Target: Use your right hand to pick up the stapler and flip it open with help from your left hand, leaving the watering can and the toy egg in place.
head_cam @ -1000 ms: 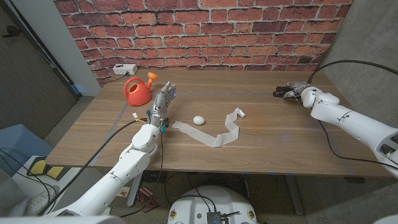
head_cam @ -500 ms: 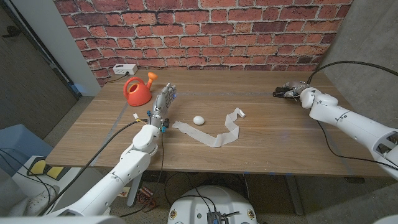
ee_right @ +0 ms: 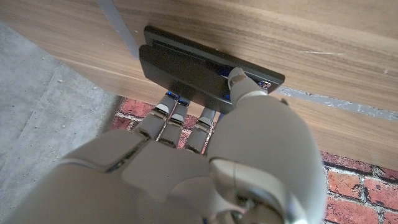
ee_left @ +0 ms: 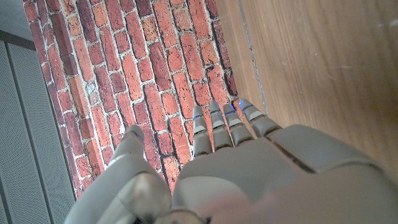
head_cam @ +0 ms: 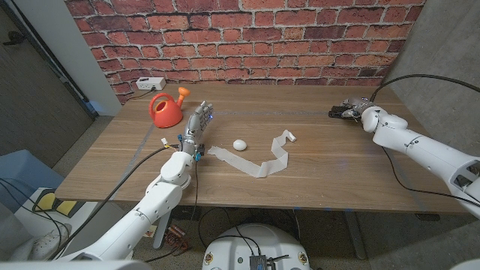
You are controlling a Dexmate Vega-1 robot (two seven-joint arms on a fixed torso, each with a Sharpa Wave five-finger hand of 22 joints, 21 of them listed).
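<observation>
Stapler [ee_right: 205,65] lengthwise along table's far-right edge

Lighting's pretty even and soft overall, nothing harsh. The head view is sharp, and the counter [head_cam: 337,161] only carries faint shadows under things. The brick wall [head_cam: 247,41] bows a bit toward the edges, wide-angle style. In both wrist views the close-up hand backs go soft and blurry, while the wood grain behind stays crisp.

Robot lab or test room, staged rather than lived in. Brick-pattern wall [head_cam: 247,37] at far side, bare grey panels [head_cam: 37,82] left and right, wooden table [head_cam: 337,169], power strip [head_cam: 150,83] far left, cables [head_cam: 420,79] trailing from arms.
</observation>
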